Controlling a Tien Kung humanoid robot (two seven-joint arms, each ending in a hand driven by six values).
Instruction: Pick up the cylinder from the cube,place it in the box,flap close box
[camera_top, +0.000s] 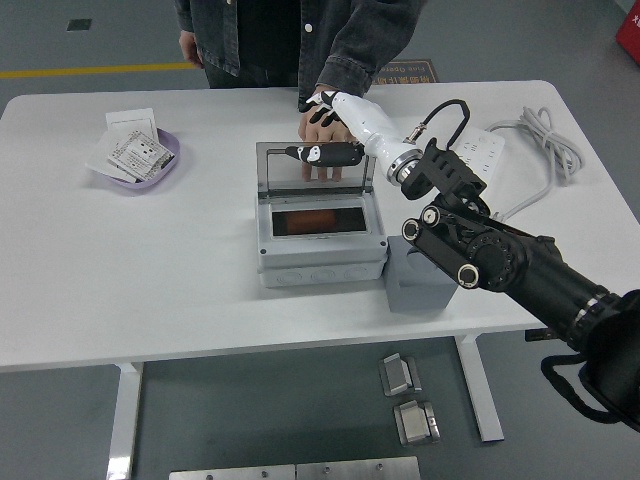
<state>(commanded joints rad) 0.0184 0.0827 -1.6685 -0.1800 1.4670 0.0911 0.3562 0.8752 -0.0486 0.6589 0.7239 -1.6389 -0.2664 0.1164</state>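
head view. task stage, judged from the layout: the cylinder (318, 220) appears as a reddish shape inside the box (320, 245) at centre frame, so pickup and placing look done. the cube (420, 282), grey, sits just right of the box, partly hidden by the arm, with nothing visible on top. what is left: the flap (285, 167), a clear lid, stands upright along the box's far edge, not yet closed.

right hand (325, 150), centre top of frame: white and black, fingers extended and apart, the thumb in front of the flap and the others above and beyond its top edge, clamped on nothing; it looks placed to push the lid over. left hand: not in the frame.

a person (300, 35) stands at the top edge; the person's hand (322, 125) rests on the table just behind the flap, fingers showing through the clear panel.

count:
- box: one
- flap: one
- cylinder: one
- cube: one
- purple dish (160, 170) with paper packets, upper left: one
- power strip (475, 160) with coiled cable, upper right: one
- white table (130, 270): one
- metal blocks (410, 395) on the floor, bottom centre: two
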